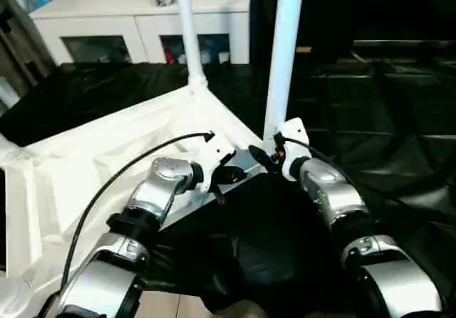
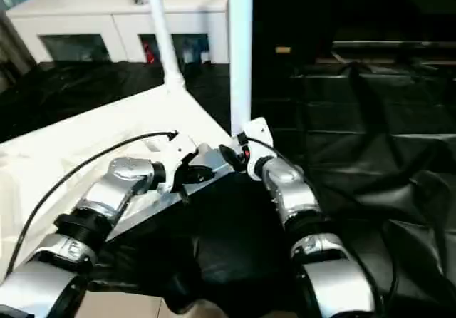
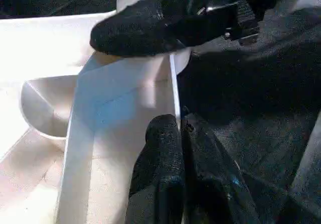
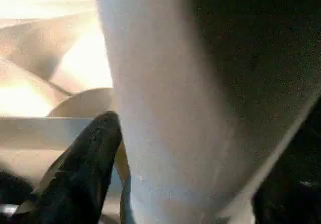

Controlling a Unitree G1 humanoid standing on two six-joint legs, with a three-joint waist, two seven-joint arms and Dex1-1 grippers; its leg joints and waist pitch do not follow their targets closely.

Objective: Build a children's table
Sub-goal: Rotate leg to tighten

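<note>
While left fingers pinch together, right fingers straddle the leg

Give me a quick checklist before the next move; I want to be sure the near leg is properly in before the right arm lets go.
1. Tabletop lying underside up on the black sheet: ok.
2. Far leg standing in its corner socket: ok.
3. Near leg upright at the near corner: ok.
4. Near leg pushed fully into its socket: cannot tell, the joint is hidden behind the right gripper.
5. Right gripper's fingers around the near leg's base: ok; whether they are gripping it or slack, cannot tell.
6. Left gripper shut, at the tabletop's rim beside that corner: ok.
</note>
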